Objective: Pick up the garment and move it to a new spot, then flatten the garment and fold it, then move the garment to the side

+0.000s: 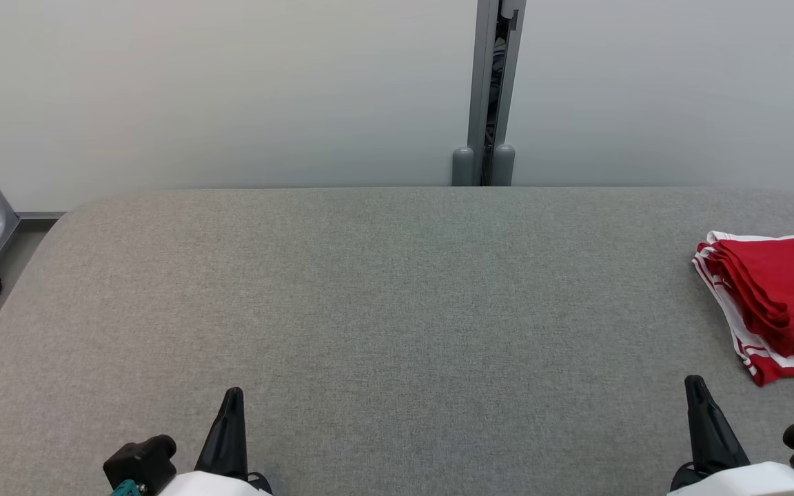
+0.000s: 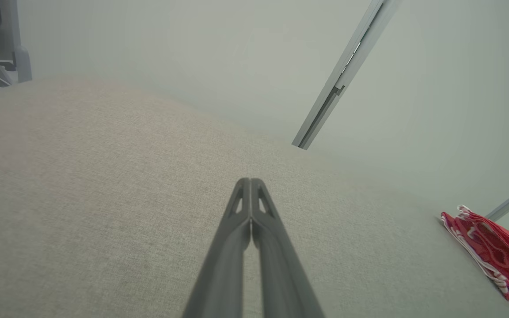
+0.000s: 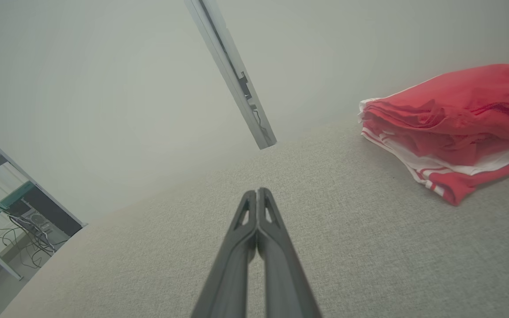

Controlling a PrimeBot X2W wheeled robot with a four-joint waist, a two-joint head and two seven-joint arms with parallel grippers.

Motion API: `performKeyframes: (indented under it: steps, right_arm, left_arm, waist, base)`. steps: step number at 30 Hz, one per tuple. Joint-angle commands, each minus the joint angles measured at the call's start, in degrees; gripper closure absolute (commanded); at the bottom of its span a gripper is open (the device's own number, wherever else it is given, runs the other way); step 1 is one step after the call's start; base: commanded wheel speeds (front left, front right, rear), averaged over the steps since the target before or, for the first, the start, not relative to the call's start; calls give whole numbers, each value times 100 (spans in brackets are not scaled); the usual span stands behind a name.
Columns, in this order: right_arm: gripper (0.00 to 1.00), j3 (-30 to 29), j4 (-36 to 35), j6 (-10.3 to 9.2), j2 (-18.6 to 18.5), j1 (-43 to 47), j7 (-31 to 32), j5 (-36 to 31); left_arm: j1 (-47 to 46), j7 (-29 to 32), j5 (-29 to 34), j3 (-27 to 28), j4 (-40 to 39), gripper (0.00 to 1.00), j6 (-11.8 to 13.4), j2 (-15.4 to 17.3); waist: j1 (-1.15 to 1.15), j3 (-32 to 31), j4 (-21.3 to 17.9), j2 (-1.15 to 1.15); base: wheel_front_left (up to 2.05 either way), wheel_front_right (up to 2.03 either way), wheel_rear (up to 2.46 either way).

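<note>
Presently, head view: red garment (image 1: 776,303) lies loosely folded at three o'clock on the grey table (image 1: 397,289), left gripper (image 1: 231,396) and right gripper (image 1: 693,382) clenched, empty, at seven and five — left wrist view: tips pressed together; right wrist view: likewise, garment at two o'clock — advise opening right jaws before reaching for its near edge.

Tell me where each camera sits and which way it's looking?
Head view: on the robot's head, looking forward and down at the table; left gripper and right gripper show at the bottom, both shut.
Left wrist view: on the left wrist, looking along its shut fingers across the table toward the wall.
Right wrist view: on the right wrist, looking along its fingers, red garment close by.
Shared: all three see the red garment.
</note>
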Motion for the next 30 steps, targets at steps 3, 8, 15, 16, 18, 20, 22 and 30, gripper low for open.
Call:
performKeyframes:
  steps: [3,8,15,16,18,20,22,30]
  right_arm:
    - [100,-115,-29,0,-77,-201,109,395]
    - [100,-226,12,0,-103,-278,242,854]
    - [100,-392,79,0,-137,-391,447,1529]
    - [100,-413,88,0,-140,-405,469,1609]
    - [100,-452,104,0,-148,-434,518,1765]
    - [100,-490,120,0,-153,-462,567,1921]
    - [100,-531,136,0,-160,-485,614,2072]
    - [100,-683,192,0,-183,-585,797,2644]
  left_arm:
    - [-290,50,-382,51,4,100,-85,17]
    - [-429,129,-833,79,74,100,-160,19]
    - [-619,244,-1500,125,175,100,-274,20]
    - [-641,256,-1577,131,187,100,-289,20]
    - [-686,284,-1735,141,212,100,-312,20]
    - [-732,312,-1889,153,237,100,-339,21]
    - [-773,339,-2037,163,261,100,-364,21]
    - [-941,444,-2606,204,360,100,-463,21]
  waist:
    - [0,11,-9,0]
    - [0,30,-24,0]
    - [0,60,-48,0]
    - [0,63,-51,0]
    - [0,71,-57,0]
    - [0,78,-63,0]
    - [0,86,-69,0]
    - [0,116,-93,0]
  base:
    - [0,0,0]
    - [0,0,0]
    - [0,0,0]
    - [0,0,0]
    - [0,0,0]
    - [0,0,0]
    - [0,0,0]
    - [0,0,0]
